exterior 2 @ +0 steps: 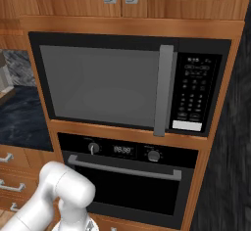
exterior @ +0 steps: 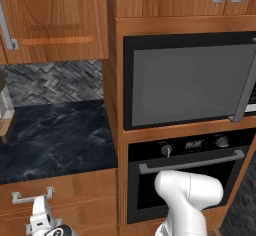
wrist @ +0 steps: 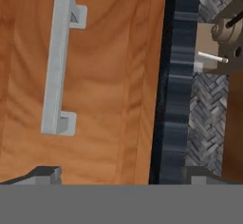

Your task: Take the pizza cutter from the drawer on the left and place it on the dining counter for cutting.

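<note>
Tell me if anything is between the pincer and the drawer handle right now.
Nothing visible is. In the hand view the open pincer faces the closed drawer, with its silver bar handle bare and off toward one finger's side. The pizza cutter itself is hidden behind that closed front.

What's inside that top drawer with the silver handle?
You cannot see inside. The drawer is shut, showing just its wooden front and silver bar handle. The open gripper faces it without touching.

Brown wooden drawer [wrist: 95,85], silver handle [wrist: 57,66], grey herringbone backsplash [exterior: 55,80]
</note>
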